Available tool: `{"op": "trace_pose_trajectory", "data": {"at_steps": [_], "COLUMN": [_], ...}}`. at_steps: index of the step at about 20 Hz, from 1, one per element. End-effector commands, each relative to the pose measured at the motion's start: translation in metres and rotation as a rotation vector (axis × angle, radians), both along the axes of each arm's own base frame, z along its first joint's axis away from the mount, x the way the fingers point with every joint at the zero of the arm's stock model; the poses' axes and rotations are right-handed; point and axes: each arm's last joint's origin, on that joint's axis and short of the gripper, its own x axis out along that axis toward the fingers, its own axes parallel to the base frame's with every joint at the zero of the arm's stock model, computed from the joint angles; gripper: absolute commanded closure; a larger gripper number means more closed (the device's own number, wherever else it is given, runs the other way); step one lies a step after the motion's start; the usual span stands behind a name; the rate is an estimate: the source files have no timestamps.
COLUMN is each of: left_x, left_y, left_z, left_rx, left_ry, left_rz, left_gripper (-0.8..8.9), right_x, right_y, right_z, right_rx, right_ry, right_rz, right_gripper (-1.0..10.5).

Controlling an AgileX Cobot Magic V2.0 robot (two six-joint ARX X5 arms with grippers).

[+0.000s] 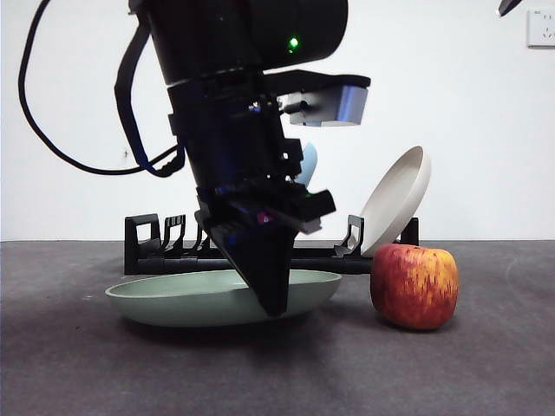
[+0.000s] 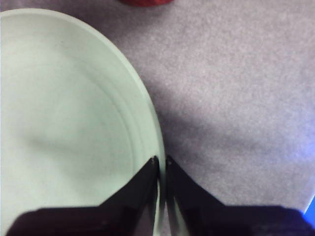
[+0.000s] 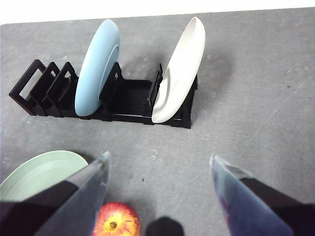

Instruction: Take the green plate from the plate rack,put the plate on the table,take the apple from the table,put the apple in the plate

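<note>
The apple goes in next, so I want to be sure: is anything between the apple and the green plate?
No object lies on the table between the apple and the green plate. However, the left gripper is shut on the plate's rim, on the side away from the rack. The right gripper hangs open above.
</note>
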Motion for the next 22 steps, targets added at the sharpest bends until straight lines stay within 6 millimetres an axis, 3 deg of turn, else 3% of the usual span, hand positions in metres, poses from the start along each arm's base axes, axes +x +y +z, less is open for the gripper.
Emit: {"op": "trace_pose_trajectory", "data": {"at_steps": [1,3,7,9,12,15,18,20,22], "left_x": [-0.001,0.001,0.004,0.002,-0.003,-0.015,-0.035,-0.054,-0.074], "left_y": [-0.002,-0.001,0.003,0.006,0.02,0.05,0.097,0.134,0.166], "left_z": [-0.008,-0.008,0.007,0.034,0.097,0.166,0.223,0.251,0.265], "left_rx": [0.002,-0.006,-0.067,-0.148,-0.328,-0.522,-0.655,-0.692,-0.705], "left_ry": [0.033,0.032,0.023,-0.023,-0.131,-0.265,-0.425,-0.548,-0.657], "left_rz": [-0.015,0.018,0.085,0.107,0.138,0.166,0.244,0.342,0.445], "left_gripper": [6.37,4.38,4.27,4.28,4.32,4.32,4.32,4.32,4.32], "right_x": [0.001,0.001,0.003,0.007,0.016,0.027,0.041,0.052,0.061], "right_y": [0.0,0.0,0.003,0.006,0.017,0.036,0.059,0.076,0.089], "right_z": [0.001,0.001,-0.002,-0.005,-0.015,-0.031,-0.045,-0.061,-0.08], "right_rx": [0.01,0.011,0.034,0.053,0.044,0.005,-0.056,-0.167,-0.236], "right_ry": [-0.003,-0.002,0.019,0.043,0.114,0.224,0.314,0.355,0.416], "right_rz": [-0.002,0.0,0.055,0.096,0.147,0.229,0.29,0.289,0.297], "right_gripper": [6.0,6.0,5.4,3.5,3.1,3.1,3.1,3.1,3.1]}}
